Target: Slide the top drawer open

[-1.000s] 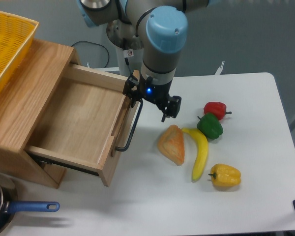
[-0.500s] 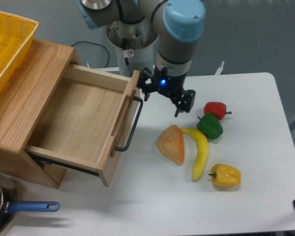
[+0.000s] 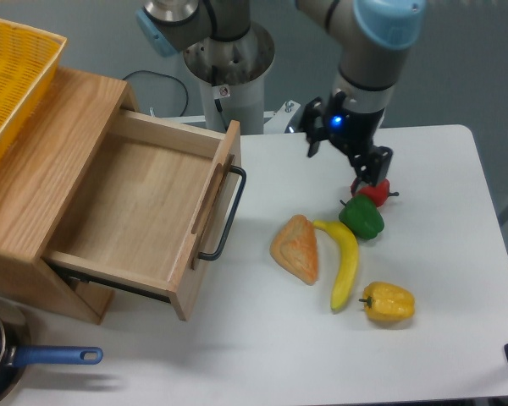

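Observation:
The top drawer of the light-oak cabinet stands pulled far out to the right, its inside empty. Its black bar handle runs along the front panel, free of any grip. My gripper is open and empty above the table, well to the right of the drawer and high above the red pepper. One fingertip points left, the other hangs over the pepper.
A yellow mesh basket sits on the cabinet top. A green pepper, banana, piece of bread and yellow pepper lie to the right of the drawer. A blue-handled pan is at the front left.
The gripper has left the drawer handle and moved right and away across the table, ending over the red pepper. The drawer stays open and has not moved.

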